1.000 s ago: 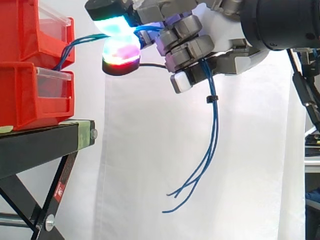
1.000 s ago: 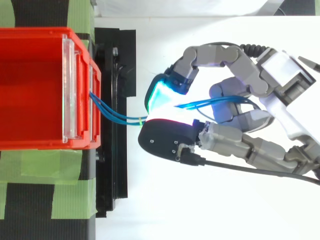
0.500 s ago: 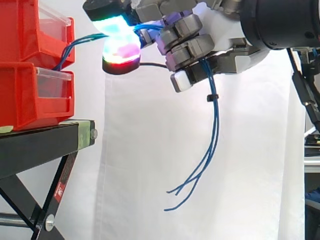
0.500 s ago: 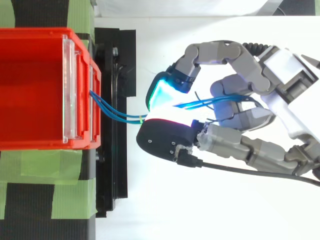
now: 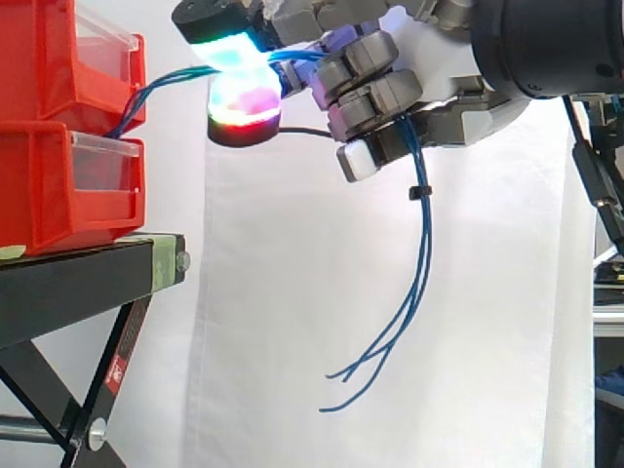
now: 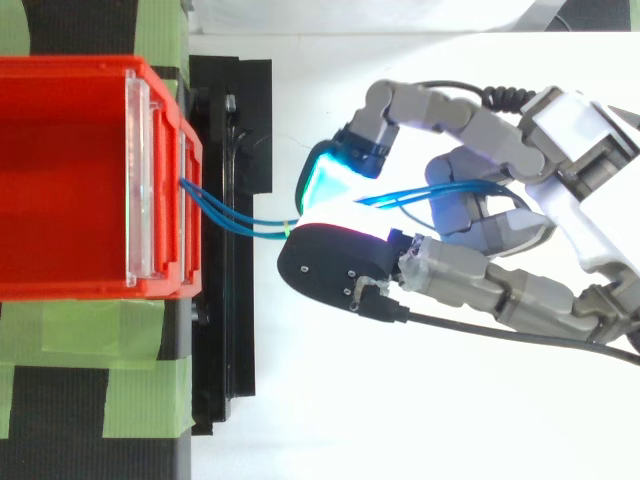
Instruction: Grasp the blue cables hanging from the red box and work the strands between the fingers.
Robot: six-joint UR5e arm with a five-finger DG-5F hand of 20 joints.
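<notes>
The blue cables (image 5: 425, 255) run out of the lower red box, cross the gap and pass between two glowing fingertips (image 5: 244, 97) of the robot hand (image 5: 434, 54). The robot hand is closed on them: the pads pinch the strands near the box, and the other fingers curl round them farther along. Below those fingers the strands, bound by a small black tie (image 5: 419, 192), hang free before the white curtain (image 5: 292, 370), their loose ends fanning apart. Compared with a second ago the robot hand has eased a little away from the box. From above, the span of cables (image 6: 240, 221) leaving the box looks straighter (the small green marker (image 6: 287, 229) on it has shifted too). That suggests slack is being taken up as the strands slide through the fingers, so the working step appears under way. A second red box (image 5: 58, 185) sits above the lower one on the black stand (image 5: 88, 278).
</notes>
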